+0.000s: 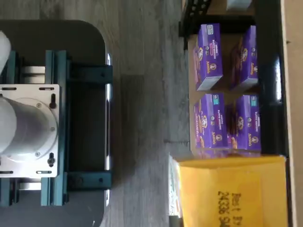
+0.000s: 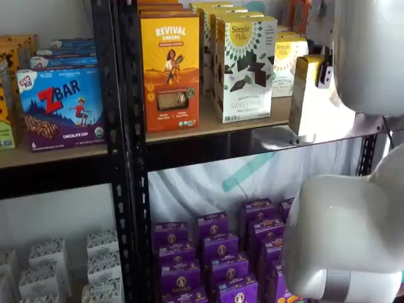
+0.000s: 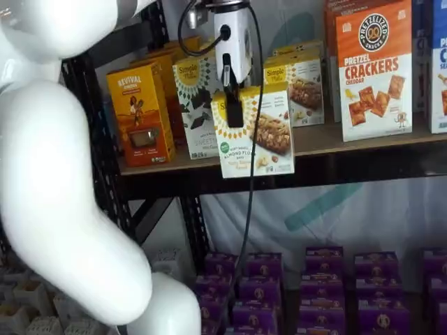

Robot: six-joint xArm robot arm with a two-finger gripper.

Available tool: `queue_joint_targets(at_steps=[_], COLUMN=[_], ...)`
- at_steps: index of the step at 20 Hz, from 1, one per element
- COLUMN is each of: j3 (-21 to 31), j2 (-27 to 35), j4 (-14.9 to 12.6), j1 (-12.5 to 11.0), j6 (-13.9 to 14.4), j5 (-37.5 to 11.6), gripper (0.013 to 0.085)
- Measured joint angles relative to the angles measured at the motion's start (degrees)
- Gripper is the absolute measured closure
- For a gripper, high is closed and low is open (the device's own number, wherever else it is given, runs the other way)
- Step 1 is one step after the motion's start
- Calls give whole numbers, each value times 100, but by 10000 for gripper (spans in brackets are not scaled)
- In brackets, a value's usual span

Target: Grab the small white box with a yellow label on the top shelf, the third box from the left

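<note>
My gripper [image 3: 234, 115] is shut on the small white box [image 3: 255, 132], a cream carton with a yellow sunburst label and a picture of a bar. One black finger [image 3: 234, 105] lies across its front. The box hangs upright in front of the top shelf [image 3: 349, 143], its bottom edge just below the shelf's front edge. In a shelf view it shows side-on [image 2: 307, 101] with a yellow upper panel, off the board [image 2: 208, 126]. In the wrist view a yellow panel with black "Best By" print [image 1: 232, 194] shows, which looks like the box's top.
A taller white Simple Mills box [image 3: 199, 105] and an orange Revival box [image 3: 140, 115] stand on the shelf to the left. A pretzel cracker box [image 3: 374, 70] stands to the right. Purple boxes [image 3: 321, 286] fill the level below. The white arm [image 3: 56, 174] blocks much of both shelf views.
</note>
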Motion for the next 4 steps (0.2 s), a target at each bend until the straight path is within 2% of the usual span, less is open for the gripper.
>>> queue_joint_targets(at_steps=[4], j3=[66], j2=[-78], j4=[17], j1=[-25], j6=[-17], j5=[36], gripper=[650])
